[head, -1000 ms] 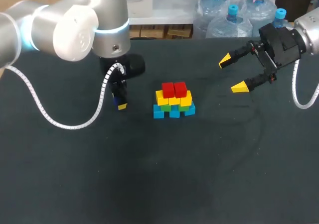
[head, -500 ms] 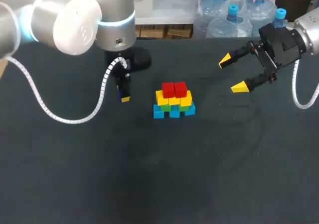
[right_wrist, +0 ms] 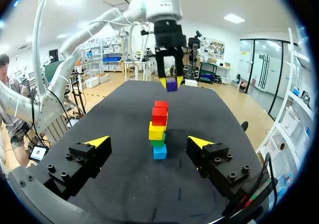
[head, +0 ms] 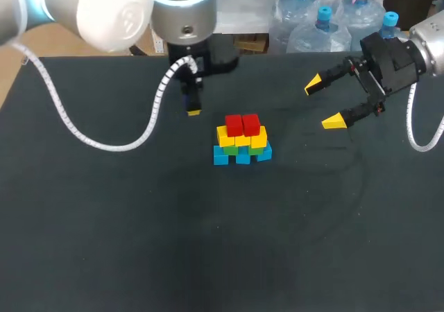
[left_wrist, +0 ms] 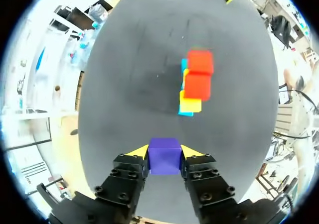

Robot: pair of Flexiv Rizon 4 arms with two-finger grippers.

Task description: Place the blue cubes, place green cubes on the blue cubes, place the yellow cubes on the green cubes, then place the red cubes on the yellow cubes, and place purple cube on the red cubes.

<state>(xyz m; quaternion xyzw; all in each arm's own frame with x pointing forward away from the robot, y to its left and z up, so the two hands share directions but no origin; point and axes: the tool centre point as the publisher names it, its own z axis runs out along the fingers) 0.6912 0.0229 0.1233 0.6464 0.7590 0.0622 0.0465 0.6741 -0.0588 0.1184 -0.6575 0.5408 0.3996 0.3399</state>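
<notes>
"Where is the purple cube (left_wrist: 164,156) right now?"

"In my left gripper (left_wrist: 164,152). The cube sits between the two yellow tips with a finger pressed on each side, so that claw is clamped on it. I have it hanging above the table (head: 139,222), off the surface. In the head view it is behind the stack and to its left, near it but apart."

"What does the stack look like?"

"It stands near the middle of the table. The blue cubes (head: 241,157) rest on the cloth and the green cubes (head: 231,150) lie on them. The yellow cubes (head: 241,141) sit on the green, and two red cubes (head: 242,125) are side by side on top. Both of my grippers are apart from it. From the left wrist I look down on it ahead of the fingers, a little to one side. The red tops face me there, with yellow and a sliver of blue showing past their edge."

"And your right arm?"

"My right gripper (head: 324,103) is over the table to the right of the stack, well apart from it. Its fingers are spread wide. From that wrist the stack stands ahead, in line with the gap between the two tips, and I can count all four colours from blue up to red. Beyond it the left gripper holds the purple cube higher than the red cubes."
</notes>
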